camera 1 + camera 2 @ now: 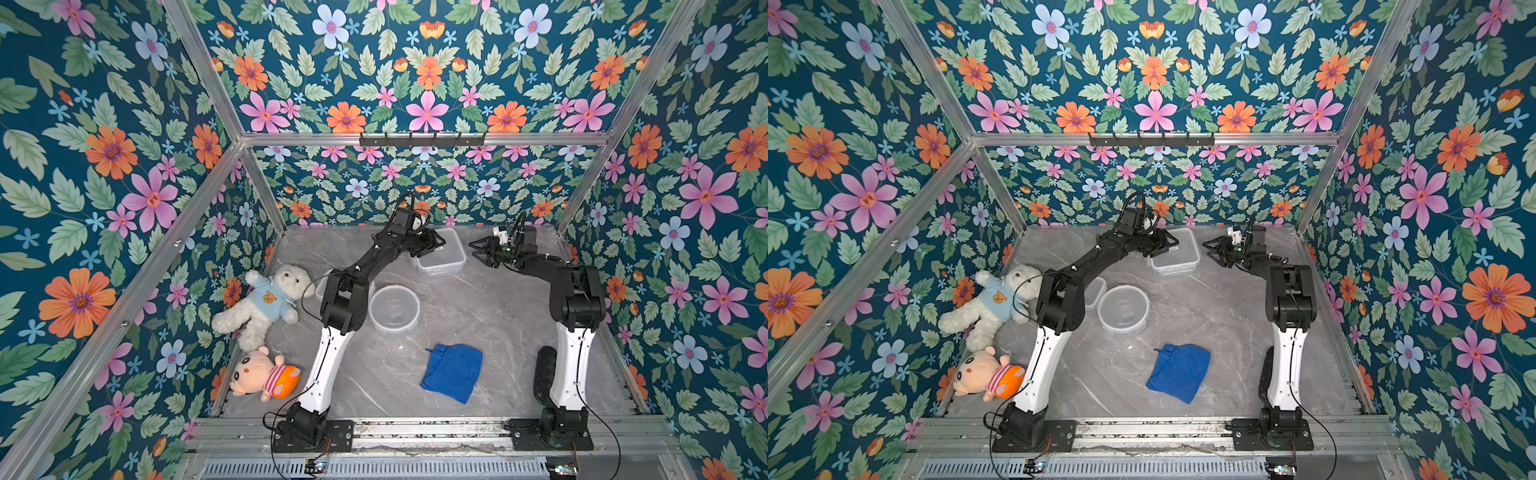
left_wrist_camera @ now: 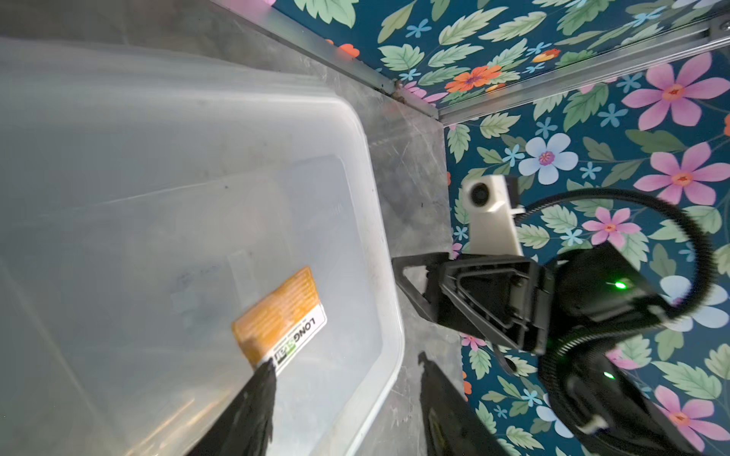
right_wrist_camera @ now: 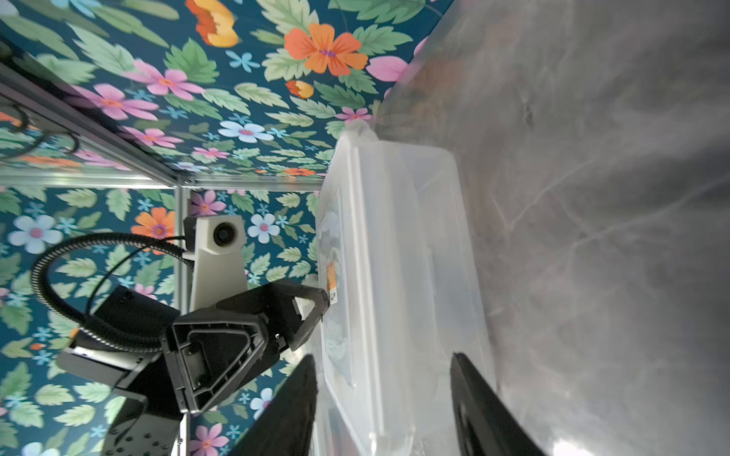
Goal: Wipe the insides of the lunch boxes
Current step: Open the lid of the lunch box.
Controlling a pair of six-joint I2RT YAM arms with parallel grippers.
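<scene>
Plainly empty-handed on both sides: left gripper [image 1: 436, 246] part-open over the large square tub [image 1: 445, 262] at the back of the table [image 1: 478, 316], one finger above its inside; right gripper [image 1: 475, 251] part-open just beside that tub. Might shove or tip the light tub on a careless sideways swing. Cannot wipe yet either: blue cloth [image 1: 453, 372] lying untouched nearer the front, round tub [image 1: 394, 308] and half-hidden smaller rectangular tub [image 1: 1094, 291] mid-table.
</scene>
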